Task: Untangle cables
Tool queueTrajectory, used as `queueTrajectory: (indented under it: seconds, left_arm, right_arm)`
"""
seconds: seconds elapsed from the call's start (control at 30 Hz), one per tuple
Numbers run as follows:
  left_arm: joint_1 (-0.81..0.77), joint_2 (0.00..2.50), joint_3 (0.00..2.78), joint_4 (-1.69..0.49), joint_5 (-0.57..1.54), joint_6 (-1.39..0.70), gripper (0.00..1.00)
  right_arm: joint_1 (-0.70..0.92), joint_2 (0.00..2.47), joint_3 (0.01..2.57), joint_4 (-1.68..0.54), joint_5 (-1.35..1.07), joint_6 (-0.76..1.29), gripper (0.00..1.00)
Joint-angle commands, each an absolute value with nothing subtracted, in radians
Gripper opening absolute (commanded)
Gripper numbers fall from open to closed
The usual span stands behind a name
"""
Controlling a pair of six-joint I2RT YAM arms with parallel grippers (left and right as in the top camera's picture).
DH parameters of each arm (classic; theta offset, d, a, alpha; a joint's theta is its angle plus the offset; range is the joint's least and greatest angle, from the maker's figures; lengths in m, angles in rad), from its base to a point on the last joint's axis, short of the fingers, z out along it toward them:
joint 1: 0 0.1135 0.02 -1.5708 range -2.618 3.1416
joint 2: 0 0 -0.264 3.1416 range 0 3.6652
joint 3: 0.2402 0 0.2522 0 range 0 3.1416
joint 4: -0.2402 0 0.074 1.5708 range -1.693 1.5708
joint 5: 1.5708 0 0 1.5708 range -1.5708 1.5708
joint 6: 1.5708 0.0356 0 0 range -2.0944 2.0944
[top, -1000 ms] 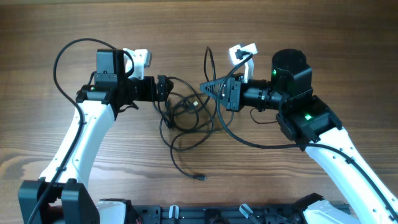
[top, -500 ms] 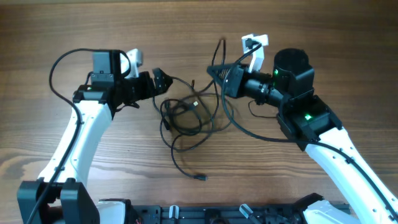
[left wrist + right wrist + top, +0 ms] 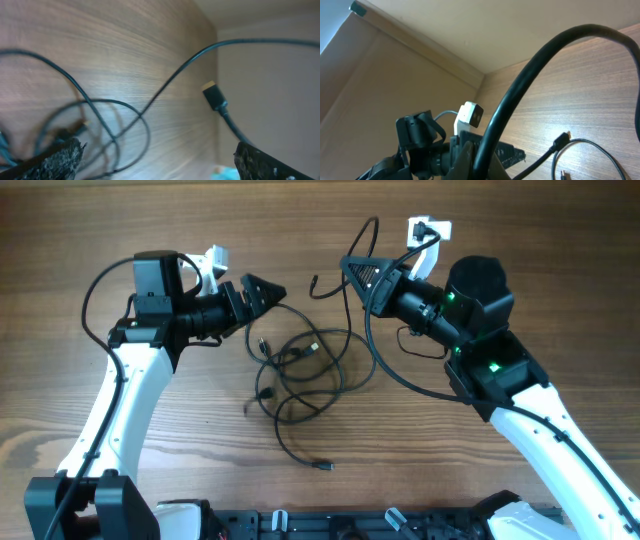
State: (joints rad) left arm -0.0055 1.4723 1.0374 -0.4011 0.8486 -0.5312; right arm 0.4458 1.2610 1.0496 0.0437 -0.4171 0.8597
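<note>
Several thin black cables lie in a loose tangle on the wooden counter between the two arms, with one plug end trailing toward the near edge. The left fingers are spread wide and hold nothing, just beside the tangle's upper left. The right fingers are pinched tight on one strand at the upper right.

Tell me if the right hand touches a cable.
Touching. Right wrist view: the cable rises from the shut right hand; overhead, it bends at the tip.
</note>
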Motion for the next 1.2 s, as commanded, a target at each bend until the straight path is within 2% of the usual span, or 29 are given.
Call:
queueTrajectory:
  seconds: [0.0,0.2,0.47,0.77,0.87,0.97,1.07,1.13,1.17]
  left_arm:
    - [-0.007,1.451,1.052,-0.392,0.925,-0.991,1.0]
    - [-0.046,1.451,1.052,-0.373,0.937,-1.196,1.0]
    - [-0.052,1.451,1.052,-0.373,0.888,-1.425,1.0]
    - [-0.055,1.451,1.052,-0.369,0.87,-1.483,1.0]
    - [-0.055,1.451,1.052,-0.369,0.87,-1.509,0.96]
    - [-0.055,1.451,1.052,-0.365,0.87,-1.516,0.86]
    - [-0.055,1.451,1.052,-0.365,0.87,-1.516,0.57]
    - [-0.055,1.451,1.052,-0.365,0.87,-1.516,0.45]
    - [-0.055,1.451,1.052,-0.365,0.87,-1.516,0.35]
  right_arm:
    - [0.444,1.291,1.069,0.056,-0.395,0.864,0.04]
    - [0.448,1.357,1.069,0.191,-0.532,0.866,0.04]
    - [0.482,1.375,1.069,0.239,-0.553,0.867,0.04]
    - [0.539,1.378,1.069,0.228,-0.556,0.864,0.04]
    - [0.566,1.379,1.069,0.227,-0.556,0.864,0.04]
    - [0.582,1.382,1.069,0.226,-0.556,0.864,0.05]
    - [0.589,1.384,1.069,0.215,-0.561,0.865,0.04]
    - [0.592,1.384,1.068,0.212,-0.564,0.864,0.04]
    - [0.592,1.384,1.068,0.207,-0.568,0.864,0.04]
